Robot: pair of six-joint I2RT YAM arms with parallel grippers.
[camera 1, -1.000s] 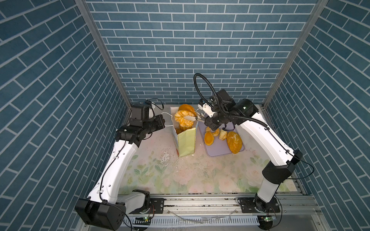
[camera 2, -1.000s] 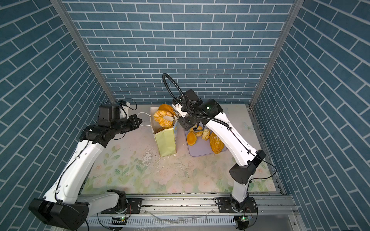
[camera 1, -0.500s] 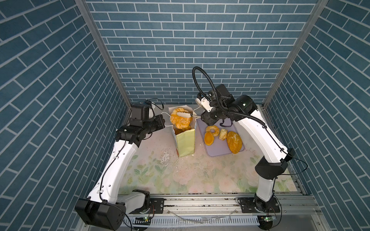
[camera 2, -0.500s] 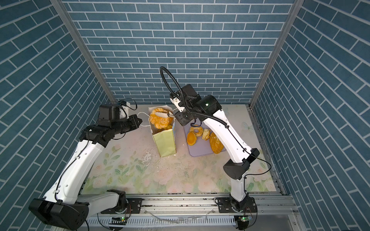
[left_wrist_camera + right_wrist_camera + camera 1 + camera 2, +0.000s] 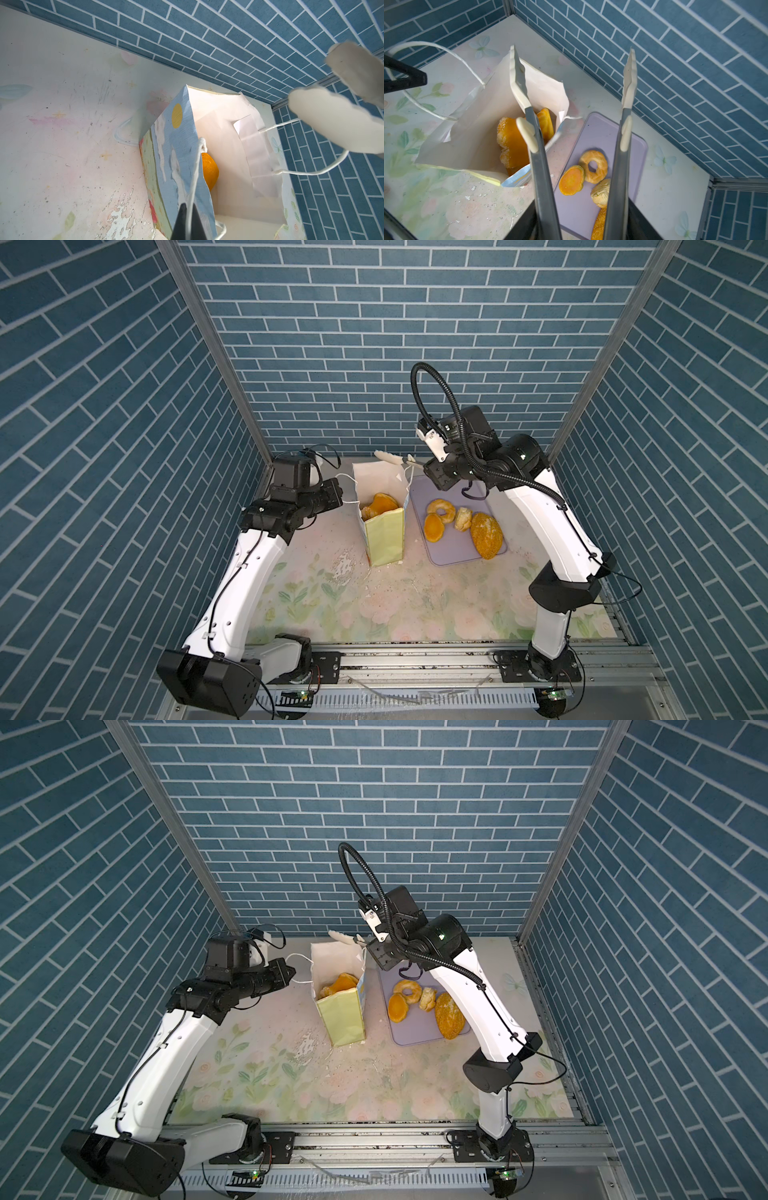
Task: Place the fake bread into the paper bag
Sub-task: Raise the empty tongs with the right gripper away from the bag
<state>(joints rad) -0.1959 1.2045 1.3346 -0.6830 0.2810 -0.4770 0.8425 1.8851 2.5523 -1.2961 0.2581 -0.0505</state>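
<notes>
Fingers of left gripper, far left, pinched shut on white cord handle of paper bag. Bag upright at centre, mouth open, several fake bread pieces inside. Right gripper above bag's far rim, long fingers spread wide, nothing between. Just right of bag, lilac tray carrying round bun, ring doughnut, pale pastry, seeded loaf.
</notes>
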